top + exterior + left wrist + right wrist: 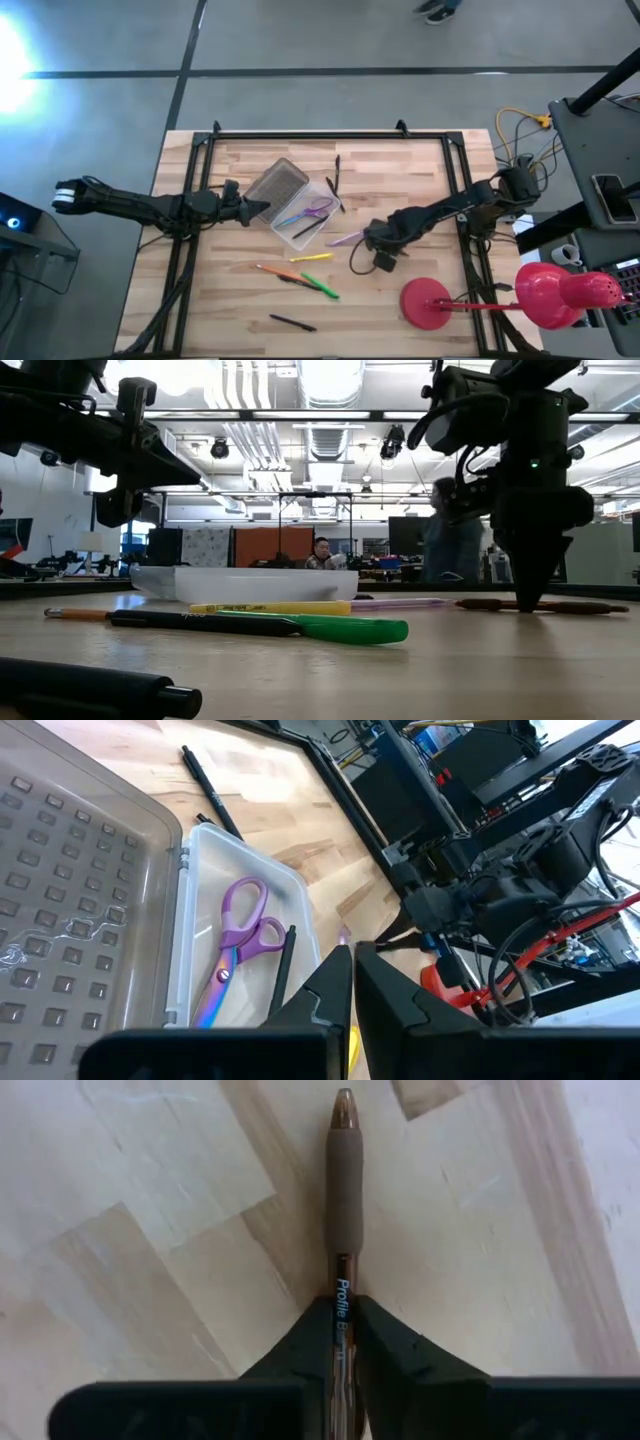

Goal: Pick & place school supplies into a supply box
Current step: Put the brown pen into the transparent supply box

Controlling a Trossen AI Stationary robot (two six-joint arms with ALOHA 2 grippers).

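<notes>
Your right gripper (343, 1342) is down at the table right of centre, its fingers pinched narrow on a brown pen (341, 1200) that lies flat on the wood — the wrist view shows the barrel running out from between the tips, rubber grip and point free ahead of them. In the low view that pen (545, 605) lies on the table under the gripper. The supply box (318, 222) sits open just left of it, near the table's middle, ribbed lid (277, 184) swung back toward the far left. Inside you have the purple scissors (241, 935) and a black pen (283, 969) leaning over the near wall. A light purple pen (346, 238) lies between box and right gripper, so that gap is tight. Your left gripper (353, 982) hangs beside the lid, on the box's left, fingers nearly together with nothing between them. Near side: an orange pencil (272, 270), a yellow marker (312, 258) and a green marker (321, 287) are clustered just this side of the box; one black pen (292, 322) lies alone closer to the near edge. Another black pen (337, 171) lies far of the box. The red lamp (432, 303) stands at the near right — open wood runs along the left and far edges.
</notes>
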